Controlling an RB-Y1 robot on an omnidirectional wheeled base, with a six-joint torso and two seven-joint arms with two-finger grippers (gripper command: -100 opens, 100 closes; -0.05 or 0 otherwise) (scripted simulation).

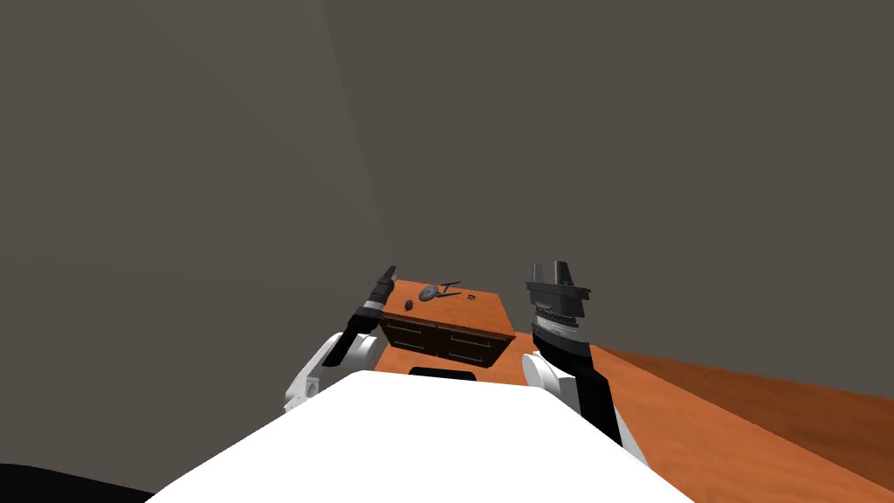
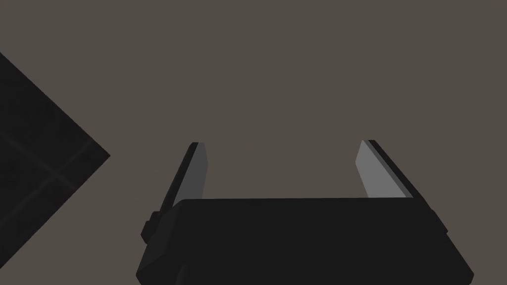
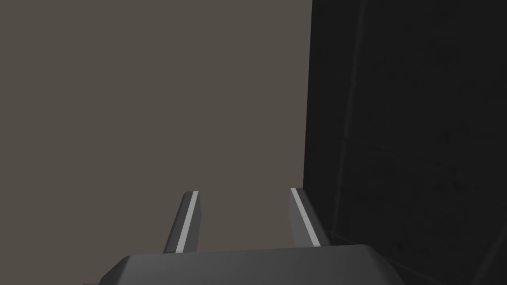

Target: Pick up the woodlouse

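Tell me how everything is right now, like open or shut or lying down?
left gripper: open, holding nothing.
right gripper: open, holding nothing.
woodlouse: lying on the cabinet top, not yet picked up.
drawers: all shut.
grey ship-like model: lying on the cabinet top, beside the woodlouse.

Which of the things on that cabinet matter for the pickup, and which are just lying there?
Job: small dark oval woodlouse; orange-brown drawer cabinet it lies on; open left tool near it.
Lying about: grey disc-shaped model with thin rods; tiny dark object; open right tool, off to the side.
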